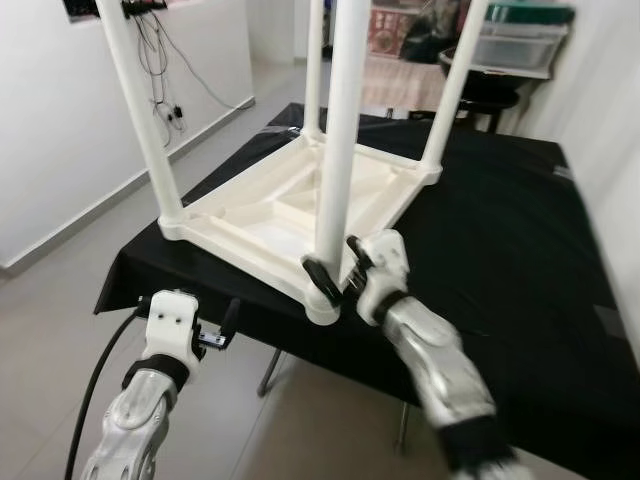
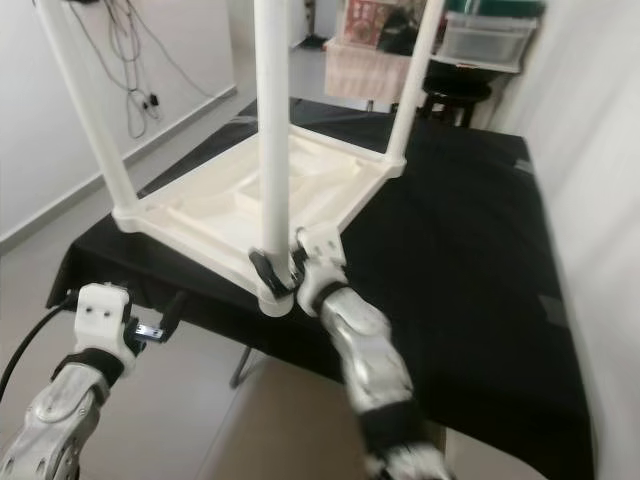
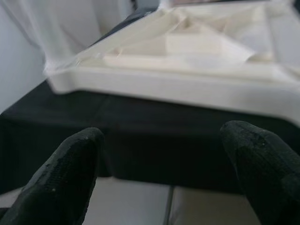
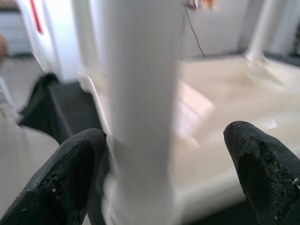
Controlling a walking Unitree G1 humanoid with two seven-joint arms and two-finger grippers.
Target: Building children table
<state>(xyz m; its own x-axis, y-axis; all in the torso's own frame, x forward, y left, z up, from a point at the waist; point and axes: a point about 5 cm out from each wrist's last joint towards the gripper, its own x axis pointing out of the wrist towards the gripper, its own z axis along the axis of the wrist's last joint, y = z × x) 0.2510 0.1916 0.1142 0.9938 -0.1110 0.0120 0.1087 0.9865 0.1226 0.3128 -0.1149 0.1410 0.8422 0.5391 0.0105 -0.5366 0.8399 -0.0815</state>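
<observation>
A white plastic children's table (image 1: 262,218) lies upside down on a black-covered table (image 1: 500,230), with its four legs pointing up. My right gripper (image 1: 335,262) is at the base of the nearest leg (image 1: 340,130), at the front corner. It is open, with one finger on each side of the leg; in the right wrist view the leg (image 4: 140,103) stands close to one finger (image 4: 77,176) and well apart from the other. My left gripper (image 1: 188,305) is open and holds nothing, hovering just in front of the black table's front edge and facing the white table's rim (image 3: 178,86).
Another leg (image 1: 140,110) rises at the front left corner, two more at the back. Cables (image 1: 160,70) hang on the white wall to the left. A dark stool (image 1: 490,95) and a storage box (image 1: 515,40) stand behind the table. Tiled floor (image 1: 60,330) lies front and left.
</observation>
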